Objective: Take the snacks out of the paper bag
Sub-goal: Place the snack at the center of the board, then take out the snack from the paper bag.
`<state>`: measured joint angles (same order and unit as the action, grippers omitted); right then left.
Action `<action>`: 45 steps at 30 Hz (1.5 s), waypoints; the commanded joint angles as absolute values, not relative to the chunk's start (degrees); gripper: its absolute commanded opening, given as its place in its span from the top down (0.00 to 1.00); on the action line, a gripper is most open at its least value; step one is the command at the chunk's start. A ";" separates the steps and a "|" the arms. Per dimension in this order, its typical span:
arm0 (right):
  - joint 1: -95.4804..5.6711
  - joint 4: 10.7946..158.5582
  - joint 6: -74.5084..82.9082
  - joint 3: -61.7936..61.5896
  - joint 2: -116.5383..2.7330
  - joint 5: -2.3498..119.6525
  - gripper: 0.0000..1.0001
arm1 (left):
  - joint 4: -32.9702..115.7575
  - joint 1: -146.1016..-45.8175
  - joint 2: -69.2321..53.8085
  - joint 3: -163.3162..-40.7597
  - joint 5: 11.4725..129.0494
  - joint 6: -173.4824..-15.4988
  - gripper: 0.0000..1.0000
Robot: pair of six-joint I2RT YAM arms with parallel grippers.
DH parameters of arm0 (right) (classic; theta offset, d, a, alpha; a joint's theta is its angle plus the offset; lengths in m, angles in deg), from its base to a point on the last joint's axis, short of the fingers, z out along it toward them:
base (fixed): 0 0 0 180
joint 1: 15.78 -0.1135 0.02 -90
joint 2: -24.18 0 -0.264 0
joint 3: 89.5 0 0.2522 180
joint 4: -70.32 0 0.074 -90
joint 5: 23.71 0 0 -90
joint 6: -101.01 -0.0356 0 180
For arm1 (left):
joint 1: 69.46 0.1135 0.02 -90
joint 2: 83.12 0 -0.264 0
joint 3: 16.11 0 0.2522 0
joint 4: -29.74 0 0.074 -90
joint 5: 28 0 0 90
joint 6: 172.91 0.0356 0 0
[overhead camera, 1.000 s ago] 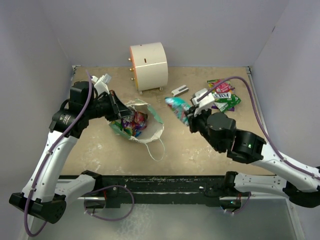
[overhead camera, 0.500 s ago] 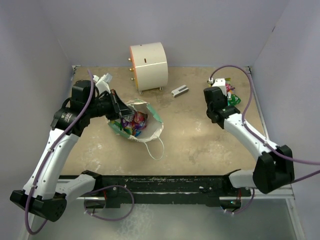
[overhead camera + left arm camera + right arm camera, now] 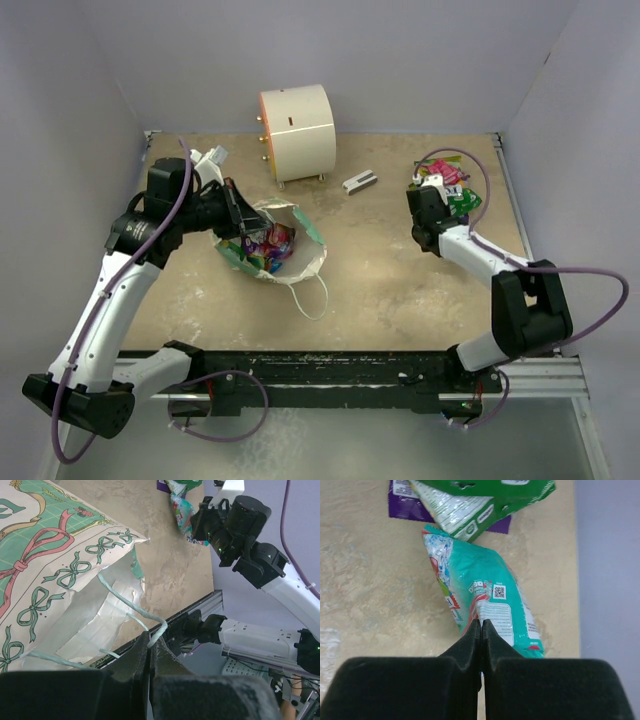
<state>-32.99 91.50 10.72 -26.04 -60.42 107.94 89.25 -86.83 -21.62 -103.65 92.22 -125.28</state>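
We saw the mint-green paper bag [image 3: 308,262], ribbon-printed and white inside, lying open left of centre on the surface [image 3: 390,285], its thin handle pinched in the closed left pincer [image 3: 150,639]. Bright snacks [image 3: 270,240] filled it. The right pincer [image 3: 481,624] clamped a shiny teal packet [image 3: 490,595] near the far right corner.

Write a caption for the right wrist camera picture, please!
The right gripper pinches a shiny teal snack packet, beside a green packet and a purple packet on the beige tabletop.

One bag [image 3: 313,235], one cylinder [image 3: 298,130], one block [image 3: 359,182], several snacks [image 3: 462,203]
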 commanded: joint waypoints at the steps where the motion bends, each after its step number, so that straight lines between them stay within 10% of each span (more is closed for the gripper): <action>1: -32.89 101.53 -2.71 -19.83 -64.24 101.63 1.00 | 87.71 -86.79 -22.35 -105.31 93.70 -124.48 1.00; 5: -32.92 105.31 -11.88 -20.85 -65.90 91.55 0.97 | 87.13 -86.80 -23.35 -103.86 94.09 -125.11 1.00; 14: -32.92 104.10 -11.58 -21.95 -56.93 89.05 0.49 | 87.53 -86.78 -25.08 -103.13 95.21 -124.92 1.00; 23: -35.63 89.71 -3.69 -24.50 -37.19 63.08 0.39 | 81.78 -86.86 -26.73 -96.45 105.22 -124.37 1.00; 34: -68.40 59.79 4.97 -32.74 -37.45 51.91 0.45 | 79.87 -87.90 -31.21 -92.05 110.76 -128.03 1.00; 45: -81.35 44.74 14.56 -34.68 -52.46 74.11 0.76 | 70.29 -88.54 -34.06 -89.39 107.69 -135.50 1.00</action>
